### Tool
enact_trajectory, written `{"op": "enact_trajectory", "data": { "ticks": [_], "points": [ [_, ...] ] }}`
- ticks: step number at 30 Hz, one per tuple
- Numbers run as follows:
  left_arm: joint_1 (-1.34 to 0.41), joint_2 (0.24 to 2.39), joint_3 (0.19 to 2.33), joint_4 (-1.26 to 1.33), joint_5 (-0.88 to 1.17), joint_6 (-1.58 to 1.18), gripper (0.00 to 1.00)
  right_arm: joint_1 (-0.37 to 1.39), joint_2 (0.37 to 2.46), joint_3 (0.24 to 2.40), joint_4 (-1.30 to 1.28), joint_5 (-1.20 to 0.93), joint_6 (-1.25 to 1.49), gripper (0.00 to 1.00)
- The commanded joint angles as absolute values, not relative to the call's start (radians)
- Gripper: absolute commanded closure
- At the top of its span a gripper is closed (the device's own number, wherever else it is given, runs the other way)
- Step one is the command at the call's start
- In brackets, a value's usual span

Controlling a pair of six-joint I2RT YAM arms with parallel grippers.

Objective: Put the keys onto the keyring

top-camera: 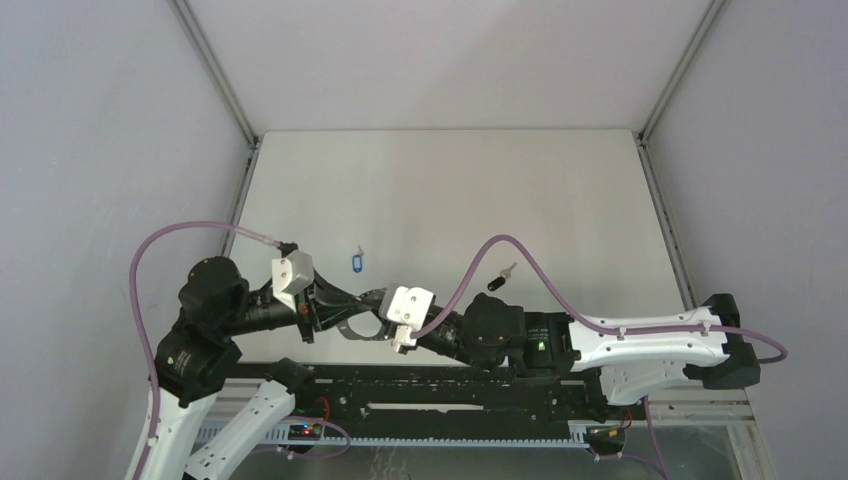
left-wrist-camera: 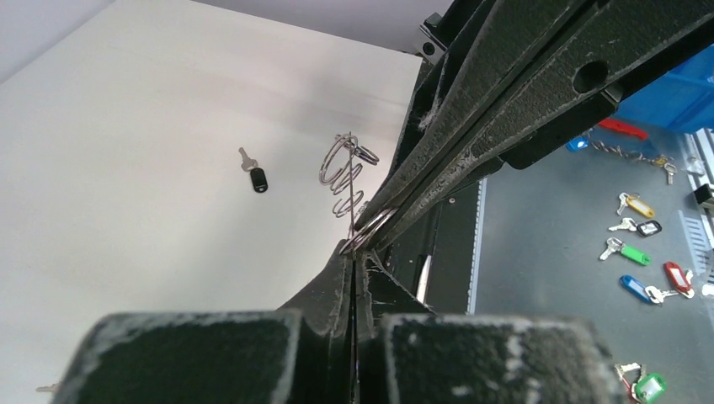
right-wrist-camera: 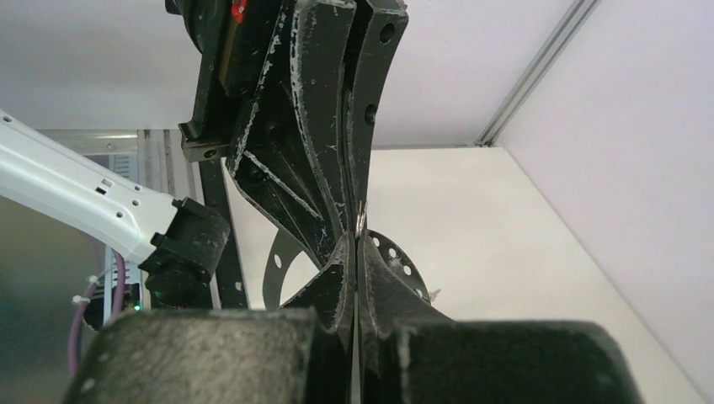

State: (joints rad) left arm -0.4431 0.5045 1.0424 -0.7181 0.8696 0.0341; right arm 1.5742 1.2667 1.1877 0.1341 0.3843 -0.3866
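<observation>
Twofold clamping above table (top-camera: 450,190) near edge: using left claw (left-wrist-camera: 354,254) and right claw (right-wrist-camera: 354,242), each closed tip to tip on keyring (left-wrist-camera: 347,172). Judging plate light, flat, slippery; taking hold on its edge, among small rings (left-wrist-camera: 364,155). Lying loose, well apart: black key (top-camera: 497,280), blue key (top-camera: 358,262). Probably crowding access with fingers.

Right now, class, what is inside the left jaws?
The keyring: the edge of its flat plate runs in between the shut left jaws, and the rest, with small rings on it, sticks out beyond. The pinched stretch is covered.
</observation>
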Motion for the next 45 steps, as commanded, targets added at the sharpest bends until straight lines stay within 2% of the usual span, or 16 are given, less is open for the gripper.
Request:
{"op": "enact_trajectory", "data": {
  "ticks": [1, 5, 7, 8, 10, 17, 22, 27, 33, 45],
  "points": [
    [-0.445, 0.496, 1.028, -0.732, 0.958, 0.083, 0.96, 1.55, 1.244, 1.226, 0.171, 0.415, -0.317, 1.0],
    [-0.445, 0.498, 1.033, -0.758, 0.988, 0.101, 0.78, 1.547, 1.235, 1.223, 0.141, 0.397, -0.298, 1.0],
    [-0.445, 0.499, 1.042, -0.767, 1.005, 0.1, 0.63, 1.54, 1.221, 1.211, 0.14, 0.368, -0.281, 1.0],
    [-0.445, 0.501, 1.046, -0.773, 1.014, 0.1, 0.59, 1.534, 1.21, 1.202, 0.14, 0.351, -0.266, 1.0],
    [-0.445, 0.503, 1.059, -0.784, 1.031, 0.1, 0.55, 1.515, 1.188, 1.183, 0.135, 0.291, -0.226, 1.0],
    [-0.445, 0.529, 1.127, -0.807, 1.098, 0.066, 0.51, 1.378, 1.083, 1.046, 0.219, -0.073, -0.008, 1.0],
    [-0.444, 0.562, 1.206, -0.809, 1.101, 0.032, 0.38, 1.301, 1.052, 0.96, 0.323, -0.298, 0.089, 1.0],
    [-0.445, 0.59, 1.271, -0.831, 1.074, 0.076, 0.4, 1.282, 1.059, 0.94, 0.372, -0.358, 0.116, 1.0],
    [-0.445, 0.586, 1.203, -0.956, 1.024, 0.222, 0.53, 1.278, 1.071, 0.94, 0.398, -0.391, 0.131, 1.0],
    [-0.445, 0.562, 1.128, -0.808, 1.103, 0.041, 0.64, 1.269, 1.119, 0.94, 0.459, -0.426, 0.172, 1.0]
  ]
}}
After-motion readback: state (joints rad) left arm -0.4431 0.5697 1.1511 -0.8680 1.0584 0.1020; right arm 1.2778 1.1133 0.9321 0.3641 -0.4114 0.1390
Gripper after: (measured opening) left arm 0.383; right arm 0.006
